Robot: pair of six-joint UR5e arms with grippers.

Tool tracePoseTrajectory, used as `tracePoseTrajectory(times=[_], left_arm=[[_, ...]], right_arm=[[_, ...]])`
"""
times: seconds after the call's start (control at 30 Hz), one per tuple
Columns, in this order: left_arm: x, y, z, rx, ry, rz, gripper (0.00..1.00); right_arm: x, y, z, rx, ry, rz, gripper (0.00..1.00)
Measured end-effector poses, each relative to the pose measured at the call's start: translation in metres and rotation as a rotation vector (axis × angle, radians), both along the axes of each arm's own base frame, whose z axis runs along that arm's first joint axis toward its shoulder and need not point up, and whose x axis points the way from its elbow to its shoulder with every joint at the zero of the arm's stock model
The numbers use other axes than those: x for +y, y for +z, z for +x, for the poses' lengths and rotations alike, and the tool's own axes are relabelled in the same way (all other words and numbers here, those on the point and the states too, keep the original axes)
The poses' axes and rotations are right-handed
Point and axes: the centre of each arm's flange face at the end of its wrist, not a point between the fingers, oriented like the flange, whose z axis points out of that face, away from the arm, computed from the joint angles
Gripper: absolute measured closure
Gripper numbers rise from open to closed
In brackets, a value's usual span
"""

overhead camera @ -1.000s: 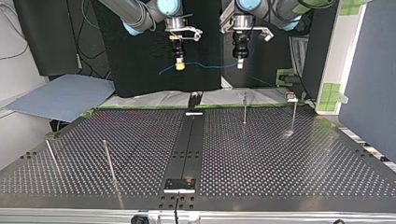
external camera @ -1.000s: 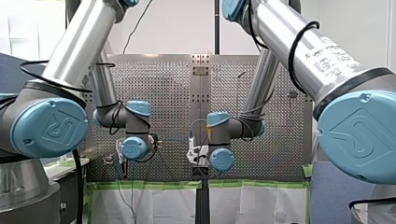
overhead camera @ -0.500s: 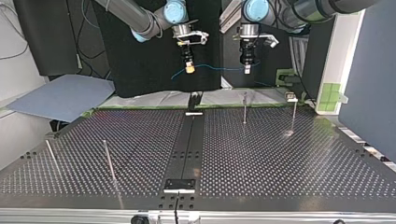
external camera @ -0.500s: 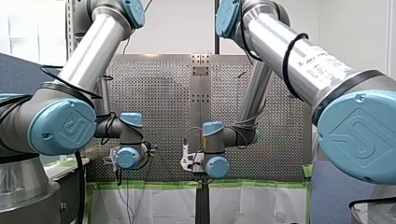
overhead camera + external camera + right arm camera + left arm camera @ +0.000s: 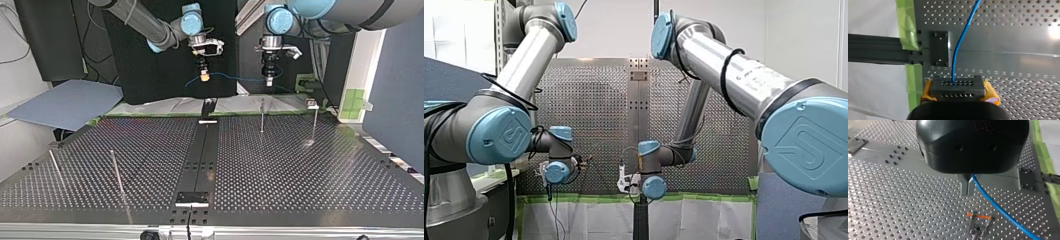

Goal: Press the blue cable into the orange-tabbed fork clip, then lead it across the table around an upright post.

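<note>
**Blue cable [image 5: 999,209] hung beside the fork clip, not yet in it**

The thin blue cable ran through the air between the two hands, above the silver perforated metal table [image 5: 300,165]. The black left gripper [image 5: 967,191] had its narrow metal fingers pressed together on the cable, which came out at their side and slanted away ahead of them. The right gripper [image 5: 958,86], with yellow pads showing on either side of its black fingers, was likewise closed on the cable, which came into it from straight ahead.

The small metal fork clip with an orange tab [image 5: 979,221] stood on the table ahead of and below the left gripper's fingertips, apart from them. The cable passed to one side of the clip, the same side on which it left the fingers, and did not lie between the prongs.

The left gripper was judged the nearer hand, since the right wrist view showed no clip at all. The pressing step therefore looked to turn on shifting the held span sideways until it lay over the prongs, then lowering it. Whether the cable's long axis already matched the clip's slot could not be told. Leading the cable around a thin upright metal post [image 5: 262,116] had not begun.
</note>
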Motion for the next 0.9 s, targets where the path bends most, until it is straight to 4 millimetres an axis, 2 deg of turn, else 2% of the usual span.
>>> tracePoseTrajectory(times=[0.23, 0.37, 0.63, 0.77, 0.9], left_arm=[[0.016, -0.010, 0.024, -0.002, 0.027, -0.023, 1.00], [0.031, -0.022, 0.033, 0.012, 0.067, -0.027, 1.00], [0.062, -0.043, 0.062, 0.010, 0.162, -0.052, 1.00], [0.076, -0.056, 0.076, 0.015, 0.171, -0.049, 1.00], [0.081, -0.068, 0.084, 0.034, 0.156, -0.039, 1.00]], right_arm=[[-0.011, -0.016, 0.008, 0.035, 0.003, 0.006, 1.00], [-0.020, -0.020, 0.012, 0.043, 0.001, -0.002, 1.00], [-0.030, -0.041, 0.012, 0.093, -0.005, 0.013, 1.00], [-0.037, -0.041, 0.015, 0.095, -0.007, 0.006, 1.00], [-0.046, -0.036, 0.020, 0.096, -0.008, -0.006, 1.00]])
